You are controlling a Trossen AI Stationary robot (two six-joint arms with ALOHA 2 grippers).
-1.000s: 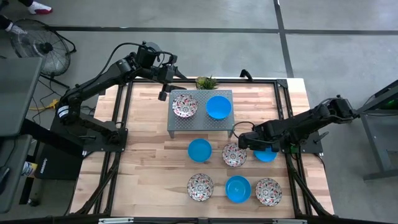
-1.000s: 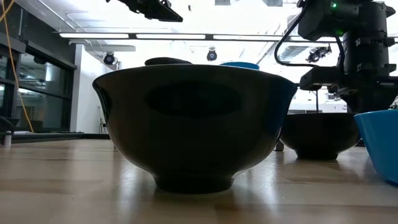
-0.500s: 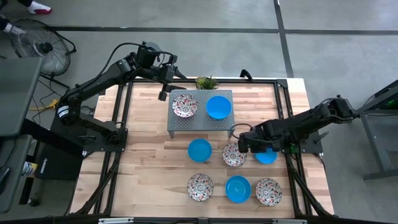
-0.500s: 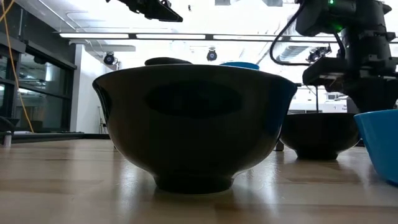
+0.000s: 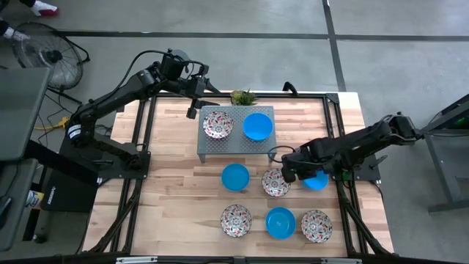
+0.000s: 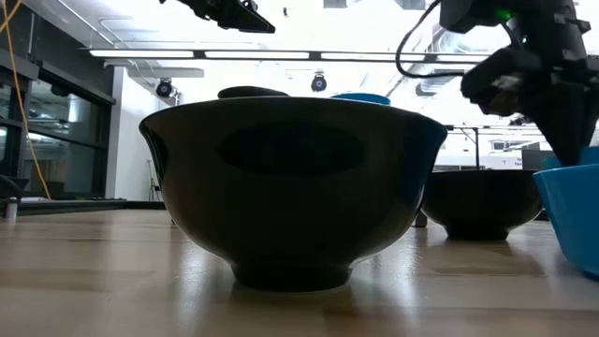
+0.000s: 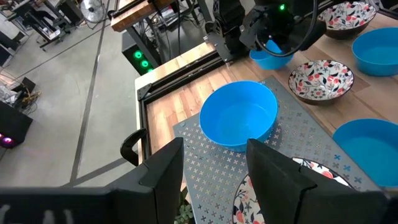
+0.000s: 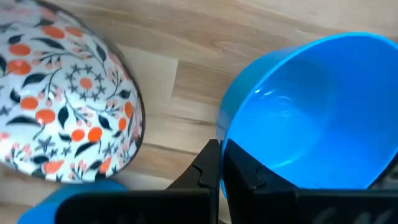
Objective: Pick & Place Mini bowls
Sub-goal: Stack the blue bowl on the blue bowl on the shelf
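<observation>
My right gripper (image 5: 292,170) is shut on a blue mini bowl (image 5: 318,180) at the table's right side, next to a floral bowl (image 5: 275,182); both also show in the right wrist view, the blue bowl (image 8: 311,106) and the floral one (image 8: 62,112). A grey perforated stand (image 5: 236,143) carries a floral bowl (image 5: 218,124) and a blue bowl (image 5: 257,126). Another blue bowl (image 5: 235,177) sits mid-table. The near row holds a floral bowl (image 5: 236,220), a blue bowl (image 5: 281,222) and a floral bowl (image 5: 316,225). My left gripper (image 7: 214,180) hangs open and empty above the stand's far left corner. My right gripper pinches the blue bowl's rim (image 8: 225,138) on the side facing the floral bowl, one finger (image 8: 245,171) inside the bowl and one finger (image 8: 205,171) outside. The bowl sits tilted in the hold. Whether its foot is clear of the table I cannot tell.
A small green plant (image 5: 242,97) stands at the far edge behind the stand. Bare wood lies left of the stand (image 5: 172,154) and near the table's left edge. In the low view a dark bowl (image 6: 290,187) fills the foreground.
My right gripper has risen and tipped with the blue bowl's rim in its hold. The bowl has shifted slightly toward the table's right and far side and now stands more tilted.
</observation>
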